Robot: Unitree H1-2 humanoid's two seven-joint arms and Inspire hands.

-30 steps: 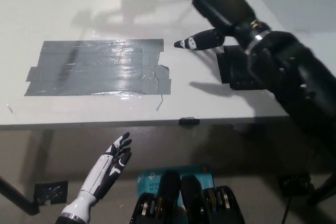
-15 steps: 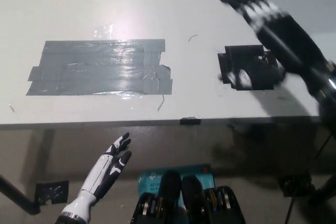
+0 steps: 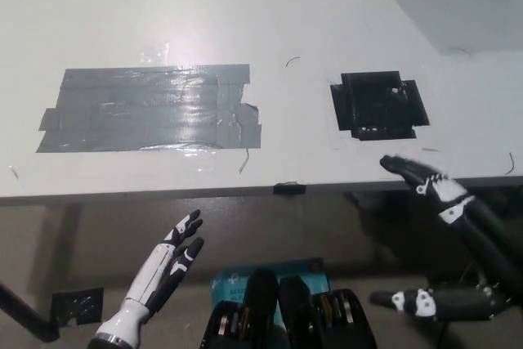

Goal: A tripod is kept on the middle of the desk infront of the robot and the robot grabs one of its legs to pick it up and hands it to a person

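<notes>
No tripod shows anywhere in the head view. My black right hand [image 3: 467, 218] hangs at the lower right, below and in front of the desk's front edge [image 3: 163, 194]. Its fingers [image 3: 409, 172] are spread and hold nothing, and its thumb [image 3: 421, 301] points left lower down. My white left hand [image 3: 167, 263] rests at the lower left, under the desk edge, open and holding nothing.
On the white desk [image 3: 286, 14] lie a wide grey tape patch [image 3: 147, 108] at the left and a black tape square [image 3: 376, 104] at the right. A small black clip [image 3: 288, 188] sits on the front edge. A teal item [image 3: 270, 274] lies on the floor.
My right arm has drawn back from over the desk's far right, past the black square, down to below the front edge. The left hand has stayed put. The picture shifted slightly.
</notes>
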